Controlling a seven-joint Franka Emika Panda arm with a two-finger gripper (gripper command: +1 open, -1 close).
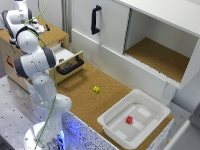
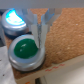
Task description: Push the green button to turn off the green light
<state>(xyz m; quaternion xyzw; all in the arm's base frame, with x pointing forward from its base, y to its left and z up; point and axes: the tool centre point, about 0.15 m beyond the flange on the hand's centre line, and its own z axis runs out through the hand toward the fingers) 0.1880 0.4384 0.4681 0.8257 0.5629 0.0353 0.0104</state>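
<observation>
Green button (image 2: 25, 49): glossy dome sitting in a pale round housing on the cork surface (image 2: 62, 37), showing only in the wrist view. Beside it a blue button (image 2: 14, 19) is glowing bright. Gripper (image 2: 39, 30) is hanging right over the green dome, fingers (image 2: 44, 31) close together with a thin gap, gripping nothing; contact with the dome is unclear. In the exterior view, going left to right: arm (image 1: 35, 62), yellow block (image 1: 96, 89), white tray (image 1: 111, 122) holding a red block (image 1: 129, 120).
</observation>
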